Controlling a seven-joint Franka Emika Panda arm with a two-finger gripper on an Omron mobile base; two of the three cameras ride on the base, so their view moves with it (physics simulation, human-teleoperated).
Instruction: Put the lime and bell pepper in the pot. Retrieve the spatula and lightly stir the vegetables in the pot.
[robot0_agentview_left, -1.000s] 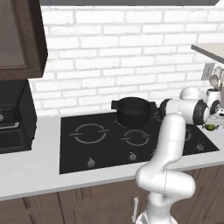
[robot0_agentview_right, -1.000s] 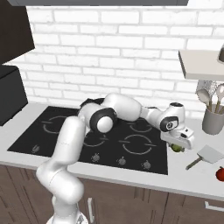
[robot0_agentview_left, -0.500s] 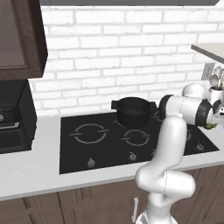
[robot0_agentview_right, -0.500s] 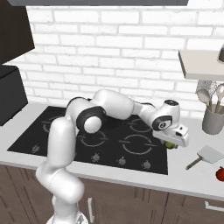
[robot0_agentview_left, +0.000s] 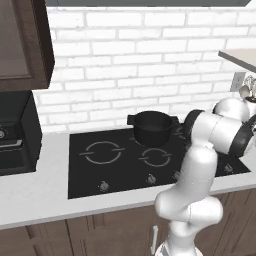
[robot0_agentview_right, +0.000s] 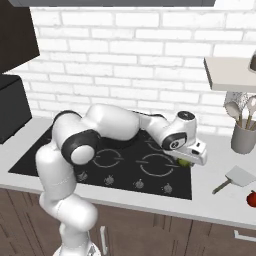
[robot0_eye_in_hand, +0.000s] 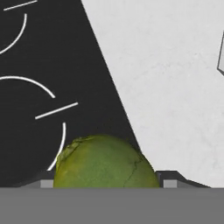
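In the right base view my gripper (robot0_agentview_right: 191, 159) hangs low over the right edge of the black cooktop (robot0_agentview_right: 125, 175). Its jaws are closed on the green lime (robot0_agentview_right: 184, 162). The hand view shows the lime (robot0_eye_in_hand: 105, 162) filling the gap between my fingertips (robot0_eye_in_hand: 168, 183). The cooktop edge and pale counter lie below it. The pale grey spatula (robot0_agentview_right: 235, 177) lies on the counter to the right of the gripper. The red bell pepper (robot0_agentview_right: 252, 199) sits further right, near the counter's front edge. The black pot (robot0_agentview_left: 152, 127) stands on a rear burner, to the left of the gripper.
A grey holder with round-headed spoons (robot0_agentview_right: 243, 137) stands at the back right under a wall shelf (robot0_agentview_right: 230, 72). A black appliance (robot0_agentview_left: 15, 135) sits on the counter far to the left. The brick wall runs behind the cooktop.
The arm has swung, and the gripper with the lime has shifted a little to the left, further over the cooktop edge. The spatula, bell pepper and pot have not moved.
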